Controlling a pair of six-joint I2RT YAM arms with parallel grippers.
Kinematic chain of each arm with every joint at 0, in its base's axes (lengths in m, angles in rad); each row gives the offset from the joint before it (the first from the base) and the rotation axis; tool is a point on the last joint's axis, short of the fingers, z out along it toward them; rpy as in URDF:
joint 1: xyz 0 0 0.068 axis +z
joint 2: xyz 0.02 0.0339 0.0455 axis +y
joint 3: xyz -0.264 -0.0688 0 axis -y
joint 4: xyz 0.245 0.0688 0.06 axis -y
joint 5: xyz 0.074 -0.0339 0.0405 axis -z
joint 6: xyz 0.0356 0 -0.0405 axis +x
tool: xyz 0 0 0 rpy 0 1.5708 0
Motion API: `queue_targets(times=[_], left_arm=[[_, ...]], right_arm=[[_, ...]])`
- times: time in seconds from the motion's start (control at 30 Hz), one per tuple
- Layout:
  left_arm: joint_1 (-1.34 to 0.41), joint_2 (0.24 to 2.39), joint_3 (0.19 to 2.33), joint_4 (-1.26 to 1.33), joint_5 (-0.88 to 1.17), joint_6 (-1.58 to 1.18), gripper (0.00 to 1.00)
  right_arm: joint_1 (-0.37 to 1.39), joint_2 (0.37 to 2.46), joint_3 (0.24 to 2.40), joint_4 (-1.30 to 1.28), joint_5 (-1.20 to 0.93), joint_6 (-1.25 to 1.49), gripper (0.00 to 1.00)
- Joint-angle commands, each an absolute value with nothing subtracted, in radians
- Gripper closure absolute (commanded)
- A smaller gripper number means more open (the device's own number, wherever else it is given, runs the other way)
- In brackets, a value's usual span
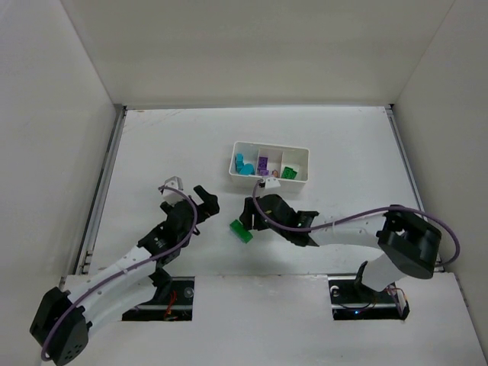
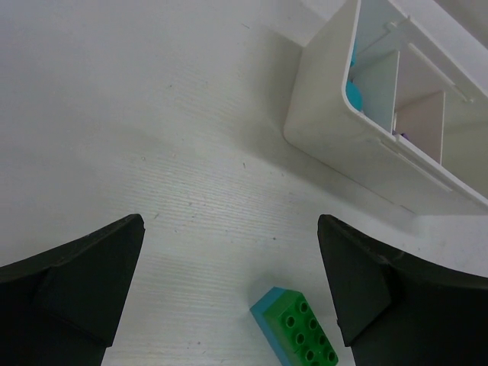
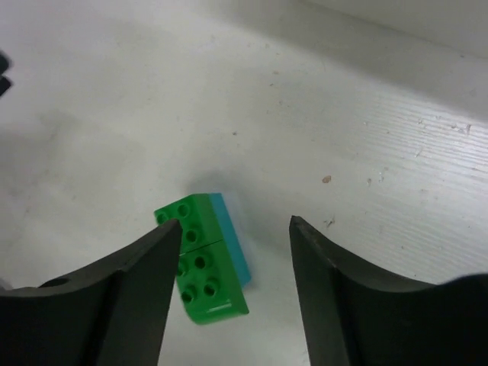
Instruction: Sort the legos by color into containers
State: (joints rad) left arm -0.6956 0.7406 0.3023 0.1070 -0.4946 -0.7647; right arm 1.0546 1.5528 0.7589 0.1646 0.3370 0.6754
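A green lego stack with a cyan layer (image 1: 241,231) lies on the table, in front of the white tray (image 1: 303,181). The tray's left compartment holds cyan legos (image 1: 244,165), the middle purple ones (image 1: 263,164), the right green ones (image 1: 289,172). My right gripper (image 1: 252,215) is open just above the stack. In the right wrist view the stack (image 3: 204,259) lies between the open fingers, close to the left one; the gripper (image 3: 234,223) holds nothing. My left gripper (image 1: 207,198) is open and empty to the stack's left. The left wrist view shows the stack (image 2: 297,332) between its fingers (image 2: 229,297).
The tray's near wall (image 2: 335,130) fills the upper right of the left wrist view. White walls enclose the table on the left, back and right. The two arms' grippers are close to each other around the stack.
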Motion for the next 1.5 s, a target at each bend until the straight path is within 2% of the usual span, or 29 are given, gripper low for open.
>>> queue_targets(times=[0.0,0.1,0.17,0.23,0.63,0.8,0.9,0.97,1.07,1.17,1.23,1.47], left_arm=[[-0.668,0.745,0.29,0.129,-0.512,-0.799,0.0],[-0.657,0.773,0.314,0.127,-0.503,-0.789,0.0],[-0.66,0.773,0.319,0.13,-0.502,-0.782,0.0],[-0.657,0.762,0.325,0.115,-0.502,-0.778,0.0],[-0.659,0.631,0.268,0.089,-0.511,-0.762,0.0],[-0.666,0.629,0.252,0.1,-0.499,-0.772,0.0],[-0.668,0.63,0.249,0.107,-0.492,-0.772,0.08],[-0.663,0.629,0.248,0.11,-0.491,-0.772,0.19],[-0.66,0.623,0.258,0.109,-0.477,-0.764,0.29],[-0.659,0.623,0.252,0.117,-0.474,-0.772,0.3],[-0.659,0.629,0.255,0.113,-0.466,-0.772,0.3],[-0.691,0.666,0.247,0.162,-0.417,-0.79,0.3]], right_arm=[[1.082,1.48,0.744,0.186,0.347,0.603,0.3],[1.094,1.497,0.767,0.187,0.295,0.554,0.18],[1.099,1.529,0.798,0.183,0.243,0.528,0.15],[1.104,1.569,0.831,0.169,0.215,0.506,0.15],[1.104,1.68,0.905,0.144,0.195,0.499,0.32],[1.104,1.687,0.907,0.117,0.196,0.495,0.29],[1.104,1.703,0.913,0.106,0.199,0.489,0.29],[1.104,1.71,0.917,0.086,0.206,0.488,0.29],[1.104,1.718,0.92,0.089,0.213,0.488,0.38],[1.104,1.703,0.916,0.089,0.262,0.492,0.54],[1.104,1.686,0.91,0.095,0.284,0.495,0.6],[1.091,1.571,0.858,0.115,0.273,0.512,0.68]])
